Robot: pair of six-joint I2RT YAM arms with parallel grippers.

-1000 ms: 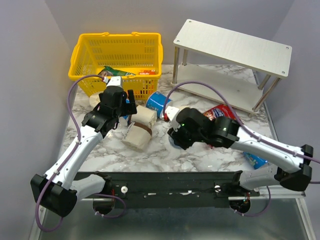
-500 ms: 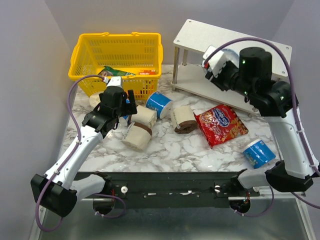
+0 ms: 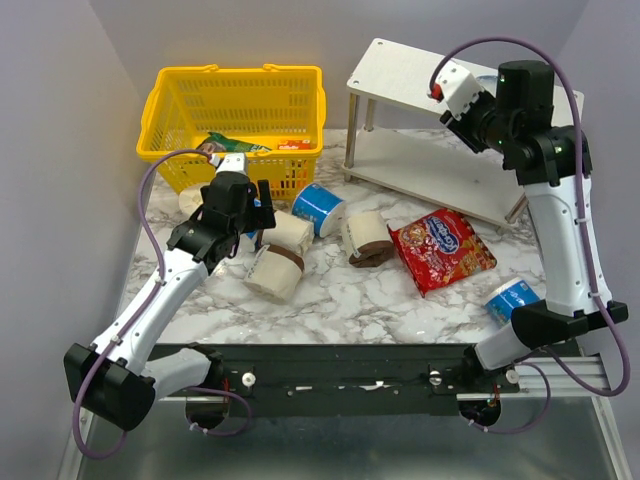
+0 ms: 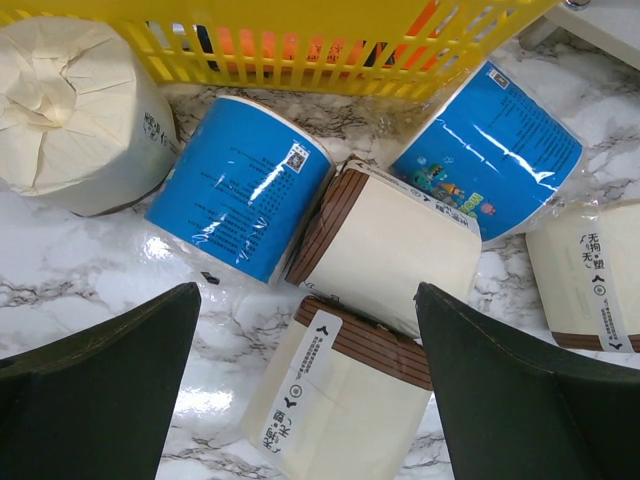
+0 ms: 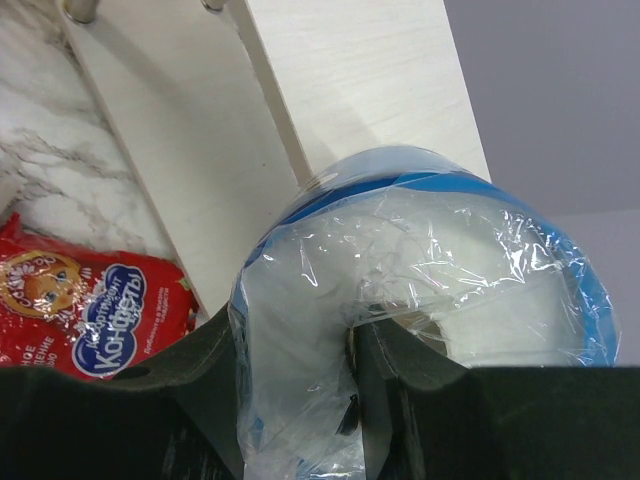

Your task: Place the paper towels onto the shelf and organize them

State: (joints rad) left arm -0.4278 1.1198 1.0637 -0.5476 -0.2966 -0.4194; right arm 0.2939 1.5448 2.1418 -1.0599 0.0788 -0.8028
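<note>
Top external view first: my left pincer (image 3: pixel 245 215) hangs well above the marble counter (image 3: pixel 340 300), just short of the yellow basket (image 3: pixel 240 70), with paper towels (image 3: pixel 275 272) scattered under and beside it. Just to its right lies a blue roll (image 3: pixel 320 205), then a banded cream roll (image 3: pixel 365 238), then the red snack bag (image 3: pixel 442 250). A second blue roll (image 3: pixel 515 300) lies well apart, down by the base of my right arm (image 3: pixel 565 220). That arm is raised, its wrist over the upper board of the white shelf (image 3: pixel 400 70), and from here I cannot see its fingers. Left wrist view: my left pincer's jaws stand wide, gripping nothing. Below the gap lies a near cream roll (image 4: pixel 340 410), its brown band at the far end; touching it just ahead is a middle cream roll (image 4: pixel 390 250). A third blue roll (image 4: pixel 240 185) leans against that one's left side, and a plain cream roll (image 4: pixel 75 110) sits farther left by the basket wall. The blue roll and the banded cream roll show ahead and to the right. Right wrist view: my right pincer (image 5: pixel 300 390) is narrowed onto a wrapped white roll (image 5: pixel 420 250), its end turned toward the lens, blue edging round the clear plastic. Beyond the pincer run both shelf boards, the roll in front of the upper one; to the lower left, the red snack bag lies on the counter.
</note>
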